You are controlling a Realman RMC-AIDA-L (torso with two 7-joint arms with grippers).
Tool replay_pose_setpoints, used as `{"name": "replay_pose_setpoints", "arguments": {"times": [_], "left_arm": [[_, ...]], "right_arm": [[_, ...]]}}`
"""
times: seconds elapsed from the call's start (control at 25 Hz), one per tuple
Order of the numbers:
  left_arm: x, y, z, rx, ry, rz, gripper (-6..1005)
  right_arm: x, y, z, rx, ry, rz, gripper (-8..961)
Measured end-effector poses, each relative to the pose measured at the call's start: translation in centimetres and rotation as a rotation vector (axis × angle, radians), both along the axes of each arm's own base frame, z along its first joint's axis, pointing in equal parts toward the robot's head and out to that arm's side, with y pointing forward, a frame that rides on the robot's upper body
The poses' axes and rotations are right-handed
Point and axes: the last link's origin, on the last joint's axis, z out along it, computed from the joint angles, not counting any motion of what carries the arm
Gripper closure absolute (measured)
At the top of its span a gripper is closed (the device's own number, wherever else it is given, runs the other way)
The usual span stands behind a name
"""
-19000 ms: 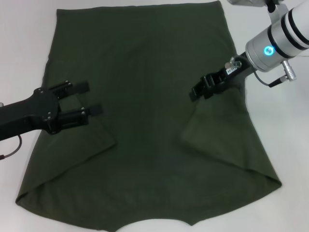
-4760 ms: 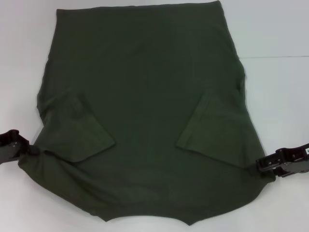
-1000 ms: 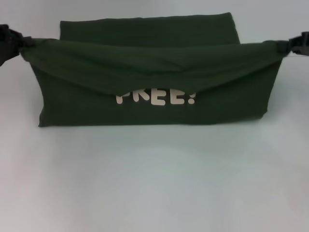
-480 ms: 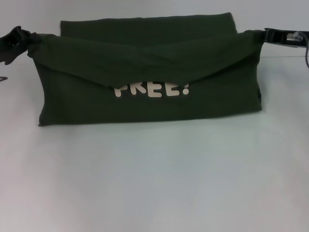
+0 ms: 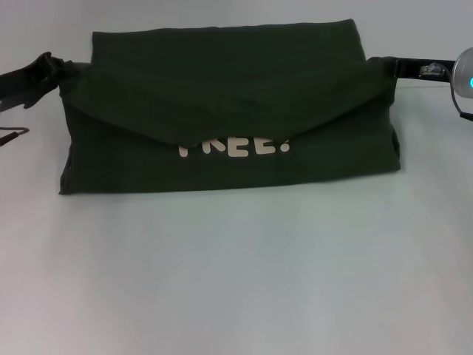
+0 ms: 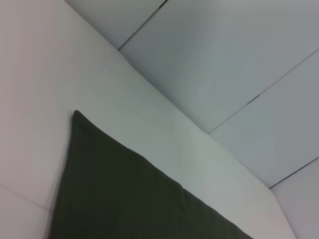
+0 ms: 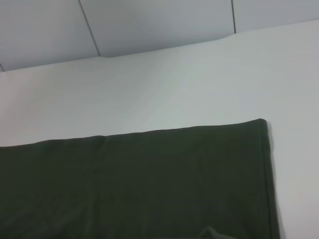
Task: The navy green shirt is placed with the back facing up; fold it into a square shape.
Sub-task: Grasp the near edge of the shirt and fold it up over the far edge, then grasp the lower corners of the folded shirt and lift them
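Note:
The navy green shirt lies on the white table, folded into a wide band. Its near half is doubled over toward the far edge, and the sagging flap covers the tops of the white letters. My left gripper is shut on the flap's left corner, at the shirt's far left. My right gripper is shut on the flap's right corner, at the far right. Both corners are held up, well above the cloth. The shirt also shows in the left wrist view and the right wrist view.
The white table stretches bare in front of the shirt. A panelled grey wall rises behind the table's far edge. A thin cable hangs by my left arm.
Both grippers have carried the flap farther back and lower, and it now covers nearly all of the far layer. The flap hangs less taut, and both grippers have moved inward.

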Motion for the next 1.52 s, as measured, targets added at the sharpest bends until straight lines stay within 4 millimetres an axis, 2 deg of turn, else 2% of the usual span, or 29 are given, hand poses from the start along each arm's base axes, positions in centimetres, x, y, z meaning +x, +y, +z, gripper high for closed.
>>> {"name": "replay_pose_setpoints", "arguments": {"times": [0.4, 0.52, 0.68, 0.76, 0.88, 1.08, 1.28, 1.52], "left_arm": [[-0.4, 0.4, -0.8, -0.021, 0.044, 0.06, 840], [-0.3, 0.8, 0.5, -0.021, 0.061, 0.056, 838], [-0.3, 0.5, 2.9, -0.04, 0.046, 0.003, 715], [-0.2, -0.5, 4.1, -0.081, 0.039, -0.066, 654], [-0.7, -2.5, 4.7, -0.15, 0.081, -0.168, 409], [-2.3, -5.1, 3.2, -0.236, 0.173, -0.23, 178], [-3.3, -5.8, 1.1, -0.315, 0.238, -0.197, 126], [-4.0, -5.6, -0.5, -0.328, 0.327, -0.172, 126]], "right_arm": [[0.4, -0.1, -0.1, 0.028, 0.003, -0.02, 757], [0.6, 0.0, 0.3, 0.044, 0.002, -0.027, 639], [0.9, -0.1, 2.5, 0.049, 0.051, -0.024, 472], [0.9, -0.7, 3.6, 0.005, 0.11, 0.001, 376], [1.4, -2.5, 5.0, -0.076, 0.199, 0.041, 259], [2.9, -5.5, 6.0, -0.164, 0.286, 0.065, 156], [4.0, -6.3, 6.3, -0.193, 0.276, 0.041, 53], [4.4, -6.5, 6.2, -0.203, 0.262, 0.032, 38]]}}
